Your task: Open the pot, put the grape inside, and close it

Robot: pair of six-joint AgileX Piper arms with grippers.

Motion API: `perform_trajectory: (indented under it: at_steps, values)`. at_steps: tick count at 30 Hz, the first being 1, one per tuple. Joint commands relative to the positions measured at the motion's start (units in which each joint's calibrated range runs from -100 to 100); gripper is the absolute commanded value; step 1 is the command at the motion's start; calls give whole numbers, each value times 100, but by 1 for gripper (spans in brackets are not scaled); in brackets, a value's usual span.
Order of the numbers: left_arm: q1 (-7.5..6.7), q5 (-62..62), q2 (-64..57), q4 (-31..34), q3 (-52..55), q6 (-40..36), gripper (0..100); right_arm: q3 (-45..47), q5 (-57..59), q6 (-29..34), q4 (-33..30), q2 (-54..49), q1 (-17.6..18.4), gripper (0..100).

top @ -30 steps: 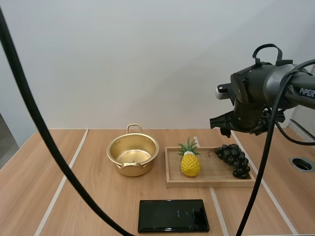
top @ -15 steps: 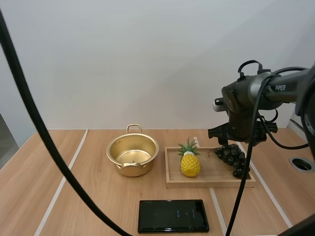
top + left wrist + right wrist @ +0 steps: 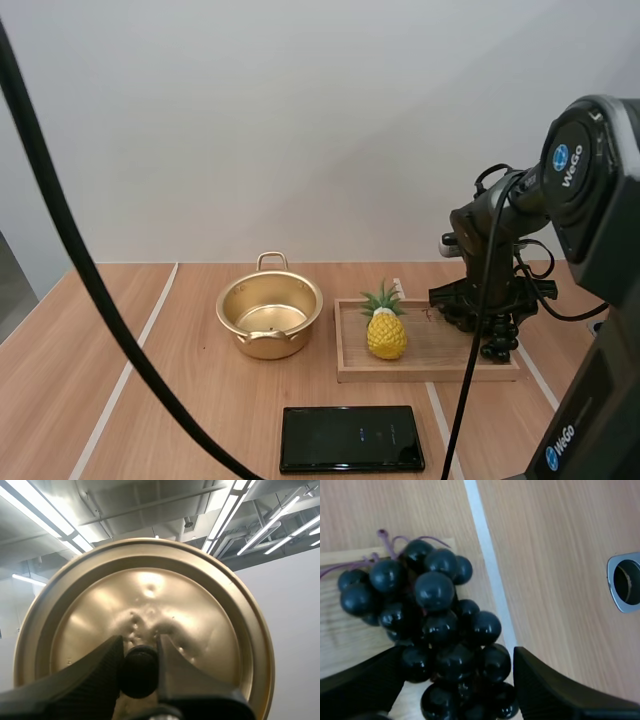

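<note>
**Op:** Over the tray, what is your right gripper (image 3: 452,680) doing?

**Me:** It's wide open. The fingers (image 3: 547,687) stand apart, one on each side of the near end of the grapes (image 3: 435,625). Nothing is pinched. I can't tell whether either pad touches a berry.

**Op:** Where's the bunch?

**Me:** It lies on the right end of the wooden tray (image 3: 430,368) and reaches the tray's right edge. The stem points away from my fingers. A white stripe (image 3: 487,565) on the table (image 3: 180,400) runs just beside it. A round metal-rimmed hole (image 3: 625,582) is farther right, well apart.

**Op:** Anything else on the tray?

**Me:** A yellow pineapple (image 3: 386,330) stands upright on the left end, apart from the grapes.

**Op:** Left side?

**Me:** My left gripper (image 3: 140,655) is clamped on the black knob (image 3: 140,672) of the lid (image 3: 145,600). There's one finger on each side of the knob. The gold lid's top faces the wrist camera.

**Op:** Pot?

**Me:** The pot (image 3: 270,315) is uncovered, gold and upright on the table, just left of the tray. There's nothing inside. One handle is on the far side and one on the near side.

**Op:** Front of the table?

**Me:** A flat black slab (image 3: 352,438) lies there, nearer than the pot and tray, touching neither.
</note>
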Motion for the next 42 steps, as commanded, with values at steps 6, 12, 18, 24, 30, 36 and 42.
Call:
perform_trajectory:
  at_steps: [6,12,18,24,30,36,42]
  values:
    - [-6,132,-17,16,-16,-40,0,22,-609,48,-104,75,-128,100]
    - [-6,148,-17,16,-16,-40,0,22,-853,48,-77,75,-128,100]
    - [-6,226,-17,16,-16,-40,0,22,-1159,48,-32,75,-128,100]
    - [-6,264,-17,16,-16,-40,0,22,-1391,48,-32,75,-128,100]
    - [-6,264,-17,16,-16,-40,0,22,-1408,40,31,75,-128,100]
    - [-6,418,-17,16,-16,-40,0,22,-1408,1,124,88,-128,100]
    - [-6,538,-17,16,-16,-40,0,22,-1201,-83,250,88,-128,100]
